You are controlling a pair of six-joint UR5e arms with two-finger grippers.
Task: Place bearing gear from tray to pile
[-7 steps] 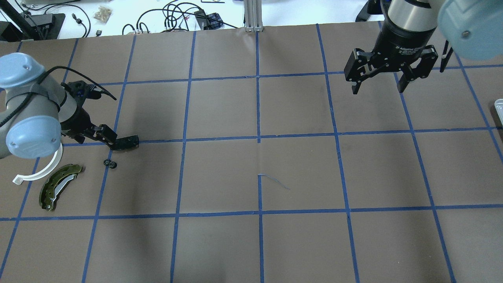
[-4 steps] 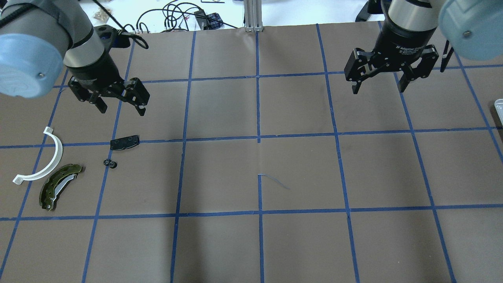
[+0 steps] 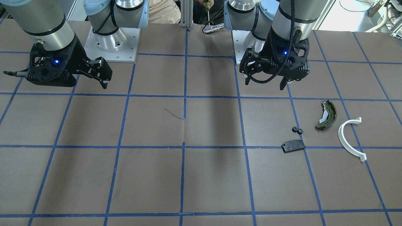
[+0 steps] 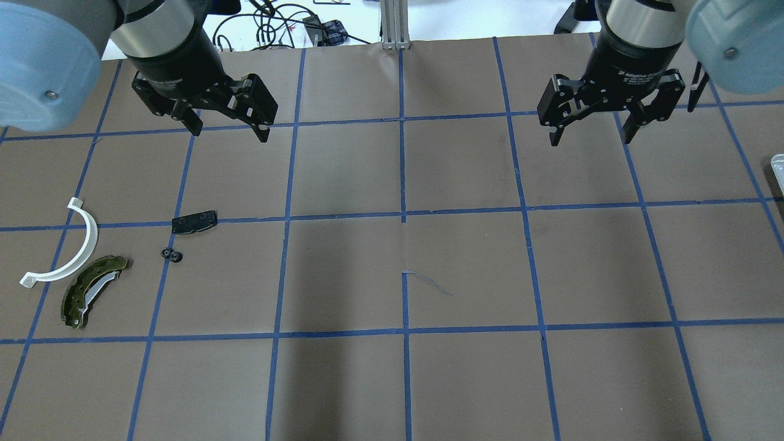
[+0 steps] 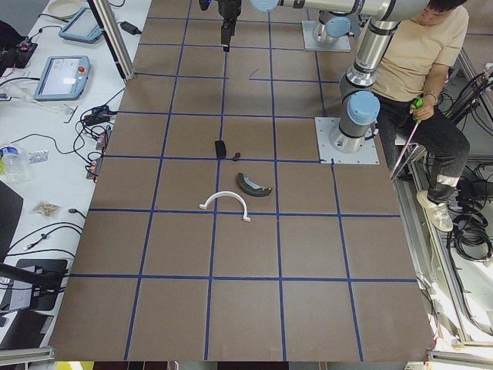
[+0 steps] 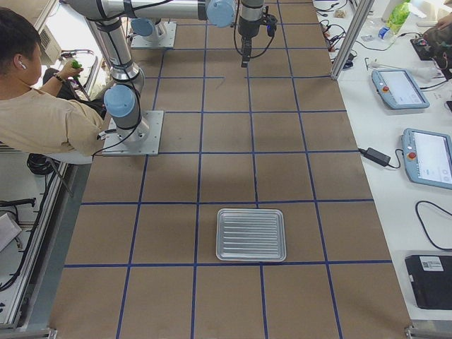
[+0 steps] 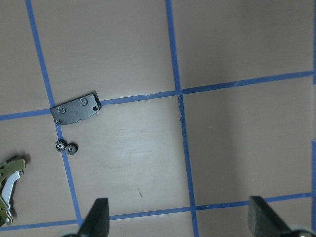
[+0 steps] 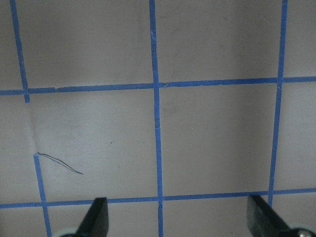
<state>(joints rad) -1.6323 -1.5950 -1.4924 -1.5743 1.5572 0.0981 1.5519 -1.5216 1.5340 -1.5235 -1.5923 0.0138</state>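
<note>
Front view: the two small gears lie just beside the black pad, near the brake shoe and white arc. The left gripper hangs above, spread and empty.

Overhead: the right gripper is also spread and empty.

Right side: the tray looks bare.

Left wrist: the gears are round and tiny, so any nudge from a gripper could roll them away from the pile.

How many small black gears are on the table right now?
2. The first gear and the second gear lie side by side beside the black pad, near the brake shoe. None shows on the tray.
</note>
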